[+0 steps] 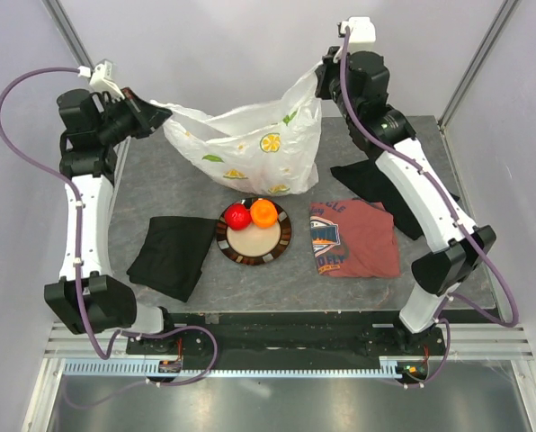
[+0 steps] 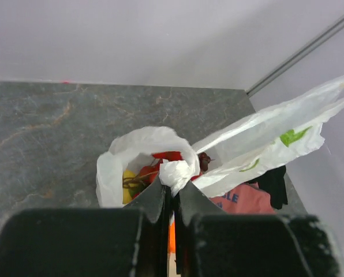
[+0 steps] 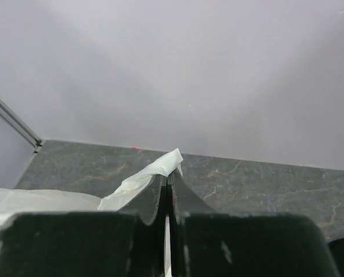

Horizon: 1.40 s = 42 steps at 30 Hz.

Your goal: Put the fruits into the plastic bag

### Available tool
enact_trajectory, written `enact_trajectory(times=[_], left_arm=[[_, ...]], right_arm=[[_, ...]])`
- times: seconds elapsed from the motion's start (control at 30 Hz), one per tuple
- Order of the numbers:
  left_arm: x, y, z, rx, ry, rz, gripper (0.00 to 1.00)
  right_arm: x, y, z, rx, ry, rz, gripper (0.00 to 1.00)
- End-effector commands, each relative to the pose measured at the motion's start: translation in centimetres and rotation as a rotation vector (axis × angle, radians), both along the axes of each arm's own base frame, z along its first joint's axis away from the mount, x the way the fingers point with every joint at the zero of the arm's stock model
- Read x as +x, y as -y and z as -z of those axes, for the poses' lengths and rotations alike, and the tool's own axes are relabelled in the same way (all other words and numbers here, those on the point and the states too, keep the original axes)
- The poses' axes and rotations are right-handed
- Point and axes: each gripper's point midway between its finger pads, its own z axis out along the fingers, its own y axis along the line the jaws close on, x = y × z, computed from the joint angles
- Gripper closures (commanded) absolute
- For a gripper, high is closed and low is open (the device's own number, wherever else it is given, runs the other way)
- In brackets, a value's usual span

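The plastic bag (image 1: pixel 254 144) hangs stretched between my two grippers over the back of the table. My left gripper (image 1: pixel 160 114) is shut on its left handle (image 2: pixel 175 171). My right gripper (image 1: pixel 320 79) is shut on its right handle (image 3: pixel 154 170). In the left wrist view the bag's mouth shows a yellow lemon (image 2: pixel 128 183), small red fruits (image 2: pixel 166 156) and dark grapes (image 2: pixel 204 161) inside. A red apple (image 1: pixel 237 216) and an orange (image 1: pixel 263 212) sit on the round plate (image 1: pixel 254 247) in front of the bag.
A black cloth (image 1: pixel 172 255) lies left of the plate. A red printed T-shirt (image 1: pixel 353 238) lies right of it, with another black cloth (image 1: pixel 376 184) behind, under the right arm. White walls close the back and sides.
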Motion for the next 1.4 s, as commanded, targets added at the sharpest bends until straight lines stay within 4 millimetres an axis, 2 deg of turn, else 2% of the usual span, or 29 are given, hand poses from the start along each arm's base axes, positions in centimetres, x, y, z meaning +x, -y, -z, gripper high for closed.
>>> enact_trajectory(times=[0.0,0.03,0.07,0.2,0.33,0.4,0.5,0.53,0.57,0.6,0.63,0.7,0.77,0.8,0.87,0.9,0.93,0.97,1.0,1.03,1.07,1.1,1.17,1.2,1.23,1.3,1.37], left_arm=[[0.8,0.2,1.9,-0.07,-0.073,0.06,0.99],[0.6,0.6,2.3,-0.081,-0.086,0.084,0.98],[0.7,0.8,3.5,-0.095,-0.116,0.094,0.99],[0.5,1.0,5.9,-0.103,-0.143,0.104,0.98],[0.4,1.4,7.5,-0.105,-0.153,0.11,0.99],[0.3,1.8,8.1,-0.104,-0.158,0.119,0.98],[0.2,2.5,8.6,-0.091,-0.144,0.127,0.99],[0.1,2.7,9.1,-0.088,-0.142,0.129,0.98],[0.0,3.1,9.2,-0.086,-0.142,0.138,0.98],[-0.1,3.2,9.2,-0.084,-0.136,0.139,0.98],[-0.3,3.4,9.3,-0.091,-0.14,0.143,0.98],[-0.7,3.6,9.0,-0.097,-0.134,0.153,0.98],[-1.2,3.8,8.6,-0.094,-0.12,0.152,0.98],[-1.2,3.7,8.5,-0.09,-0.116,0.145,0.99],[-1.6,4.0,8.1,-0.089,-0.108,0.148,0.98],[-1.7,4.2,8.0,-0.09,-0.106,0.152,0.98],[-1.8,4.4,7.9,-0.092,-0.106,0.157,0.99],[-2.1,4.8,7.5,-0.09,-0.096,0.165,0.98],[-2.2,5.0,7.5,-0.09,-0.099,0.169,0.98],[-2.4,5.1,7.5,-0.088,-0.096,0.176,0.99],[-2.6,5.1,7.3,-0.082,-0.089,0.175,0.99],[-2.7,5.1,7.2,-0.079,-0.086,0.17,0.99],[-2.7,4.9,7.3,-0.061,-0.088,0.159,0.99],[-2.8,4.7,7.1,-0.054,-0.083,0.151,0.98],[-2.8,4.7,7.2,-0.051,-0.085,0.151,0.99],[-2.9,4.7,7.3,-0.049,-0.086,0.153,0.98],[-2.8,4.7,7.4,-0.048,-0.09,0.153,0.99]], right_arm=[[1.8,-0.6,5.2,-0.07,-0.1,0.0,1.0],[2.0,-0.8,6.2,-0.079,-0.117,0.002,1.0],[2.2,-0.7,7.5,-0.093,-0.141,0.006,1.0],[2.5,-1.1,9.9,-0.111,-0.185,-0.003,1.0],[2.5,-1.3,9.7,-0.091,-0.183,-0.006,1.0],[2.3,-1.3,9.2,-0.075,-0.176,-0.008,0.96],[1.9,-1.2,8.3,-0.066,-0.161,-0.01,0.78],[1.8,-1.0,8.3,-0.069,-0.163,-0.007,0.66],[1.6,-0.9,8.1,-0.067,-0.159,-0.008,0.61],[1.2,-0.8,7.7,-0.063,-0.153,-0.01,0.48],[1.0,-0.7,7.8,-0.067,-0.156,-0.009,0.4],[0.3,-0.3,6.9,-0.059,-0.142,-0.012,0.22],[-0.2,-0.1,6.8,-0.065,-0.136,-0.018,0.16],[-0.9,0.2,5.9,-0.056,-0.118,-0.022,0.11],[-1.7,0.1,5.7,-0.049,-0.097,-0.046,0.09],[-3.0,0.4,4.0,-0.028,-0.053,-0.065,0.08],[-3.4,0.3,4.4,-0.018,-0.035,-0.082,0.08],[-4.2,-0.1,3.9,-0.006,-0.012,-0.124,0.07],[-5.7,0.1,2.4,0.011,0.032,-0.146,0.07],[-6.2,-0.1,3.1,0.013,0.04,-0.161,0.07],[-7.6,0.1,1.9,0.021,0.074,-0.182,0.07],[-8.4,-0.4,1.9,0.02,0.084,-0.202,0.07],[-9.7,-1.0,3.3,0.005,0.074,-0.238,0.07],[-11.0,-1.4,2.6,0.014,0.103,-0.265,0.06],[-11.4,-1.9,4.1,0.004,0.082,-0.281,0.05],[-12.8,-3.2,5.4,-0.003,0.06,-0.327,0.04],[-13.8,-5.2,9.2,-0.034,-0.011,-0.376,0.04]])
